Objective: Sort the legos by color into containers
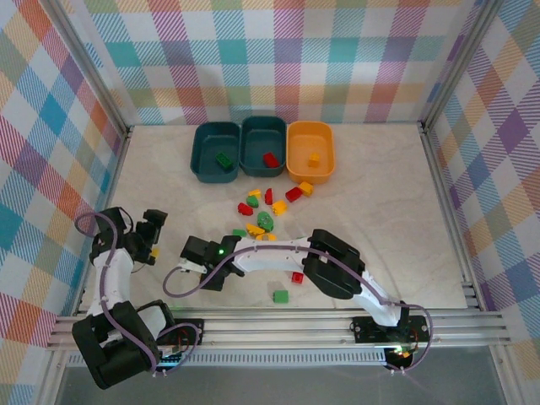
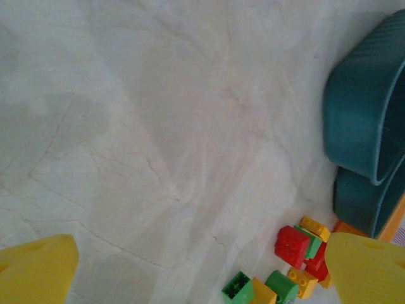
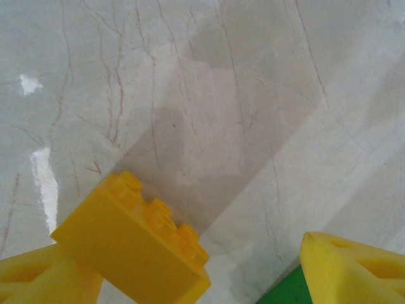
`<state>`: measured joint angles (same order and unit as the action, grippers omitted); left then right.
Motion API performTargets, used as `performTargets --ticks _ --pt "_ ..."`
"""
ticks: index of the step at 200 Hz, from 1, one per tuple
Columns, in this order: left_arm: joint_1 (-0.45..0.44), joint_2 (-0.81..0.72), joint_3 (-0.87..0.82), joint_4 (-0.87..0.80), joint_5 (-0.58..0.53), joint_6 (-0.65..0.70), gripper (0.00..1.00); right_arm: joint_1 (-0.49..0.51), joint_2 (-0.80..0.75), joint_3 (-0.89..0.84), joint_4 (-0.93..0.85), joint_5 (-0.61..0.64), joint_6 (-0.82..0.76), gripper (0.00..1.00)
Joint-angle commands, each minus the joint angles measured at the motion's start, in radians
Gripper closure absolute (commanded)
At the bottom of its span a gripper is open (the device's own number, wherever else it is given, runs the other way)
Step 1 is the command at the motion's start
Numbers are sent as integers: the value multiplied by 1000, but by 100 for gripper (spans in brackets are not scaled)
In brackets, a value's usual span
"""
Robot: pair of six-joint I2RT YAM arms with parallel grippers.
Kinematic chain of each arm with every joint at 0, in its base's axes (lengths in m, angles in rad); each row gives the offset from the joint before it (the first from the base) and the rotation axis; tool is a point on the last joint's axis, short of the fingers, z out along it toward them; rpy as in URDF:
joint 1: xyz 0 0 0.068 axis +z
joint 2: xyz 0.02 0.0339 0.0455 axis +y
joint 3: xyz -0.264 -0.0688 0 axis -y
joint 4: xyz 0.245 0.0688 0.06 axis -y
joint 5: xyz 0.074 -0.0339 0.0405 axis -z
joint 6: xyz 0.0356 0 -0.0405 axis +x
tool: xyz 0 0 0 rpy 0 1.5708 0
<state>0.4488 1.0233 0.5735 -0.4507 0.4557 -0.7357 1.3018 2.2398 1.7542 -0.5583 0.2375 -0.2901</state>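
Observation:
Three containers stand at the back: a teal tub point(image 1: 215, 152) with a green lego, a teal tub point(image 1: 263, 145) with a red one, and an orange tub point(image 1: 310, 150) with a yellow one. Loose legos point(image 1: 266, 211) lie in a pile before them. My right gripper point(image 1: 196, 253) reaches left across the table. In its wrist view it point(image 3: 190, 253) is open, with a yellow lego point(image 3: 133, 247) against the left finger and a green piece point(image 3: 281, 292) by the right finger. My left gripper point(image 1: 154, 228) point(image 2: 202, 253) is open and holds nothing. Its view shows legos point(image 2: 294, 250) and teal tubs point(image 2: 364, 114).
A red brick point(image 1: 297, 277) and a green brick point(image 1: 280, 296) lie alone near the front, beside the right arm's elbow point(image 1: 333, 261). Metal rails point(image 1: 278, 325) border the near edge. Checkered walls enclose the table on three sides.

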Motion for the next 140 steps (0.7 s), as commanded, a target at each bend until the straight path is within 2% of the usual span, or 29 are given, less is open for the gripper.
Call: performTargets --ticks 1,48,82,140 --pt "21 -14 28 -42 27 35 0 -8 37 21 21 -96 -57 21" --pt "24 -3 57 -70 38 54 0 -15 64 26 45 -226 -50 29" --pt "25 -16 54 -81 29 58 0 -19 75 33 32 -253 -42 48" --pt "27 20 61 -67 40 48 0 -36 30 -10 51 -283 4 70"
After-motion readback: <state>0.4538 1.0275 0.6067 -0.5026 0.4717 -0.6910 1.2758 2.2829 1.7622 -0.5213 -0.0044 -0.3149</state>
